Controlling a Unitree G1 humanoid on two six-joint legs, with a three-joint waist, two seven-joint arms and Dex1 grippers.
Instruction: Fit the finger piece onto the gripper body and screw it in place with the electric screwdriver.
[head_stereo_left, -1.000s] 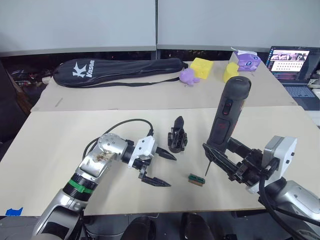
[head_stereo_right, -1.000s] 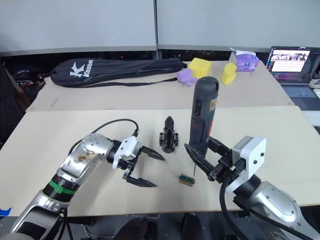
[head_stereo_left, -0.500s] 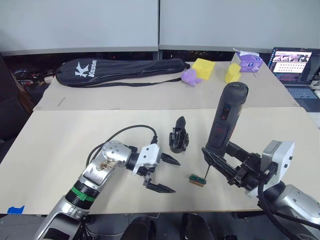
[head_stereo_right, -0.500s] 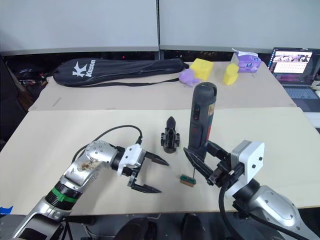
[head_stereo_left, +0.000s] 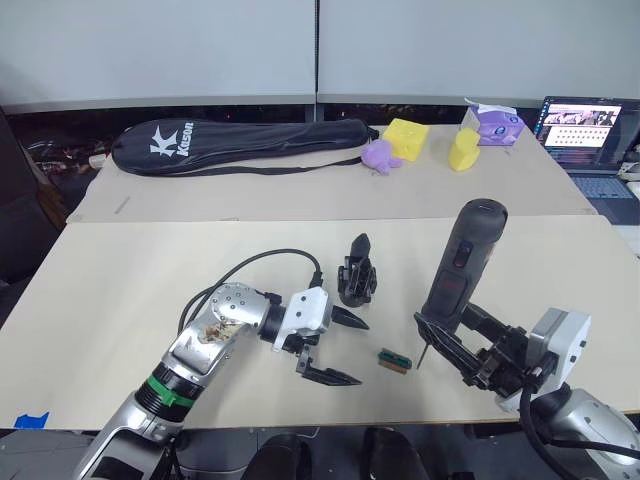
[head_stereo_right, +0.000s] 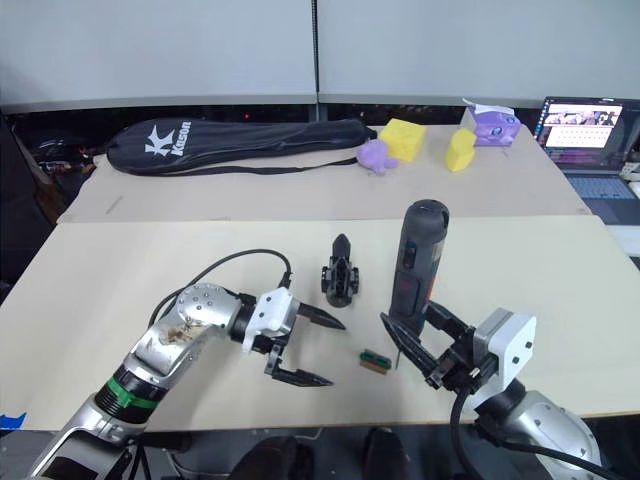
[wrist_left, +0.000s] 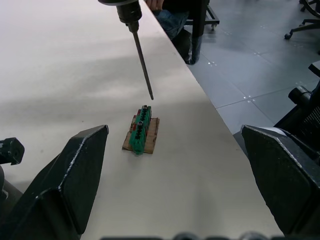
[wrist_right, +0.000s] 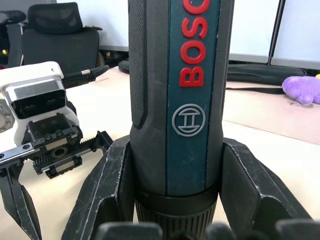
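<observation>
A: Where do we have the screwdriver?

B: Clamped upright in our right gripper, the two black fingers closed around its lower barrel. It leans a little, top away from us. Its thin bit points down at the table, the tip hovering just above and beside the green block.

A: Touching the block?

B: From the left wrist view we see a small gap between tip and block, so apart. The block lies on a scrap of brown card.

A: And the gripper body?

B: It stands on the table, its pointed finger upright, between our two arms and a bit farther out than the block. Nothing holds it.

A: The finger piece?

B: We cannot pick it out as a separate part.

A: Our left gripper?

B: Its fingers are spread wide and hold nothing. It lies low over the table, pointing toward the block, with one prong tip near the body's base. We cannot tell whether it touches.

A: What sits beyond?

B: On the far table, a long black bag with white lettering, a purple toy, two yellow blocks and a laptop at the right edge.
</observation>
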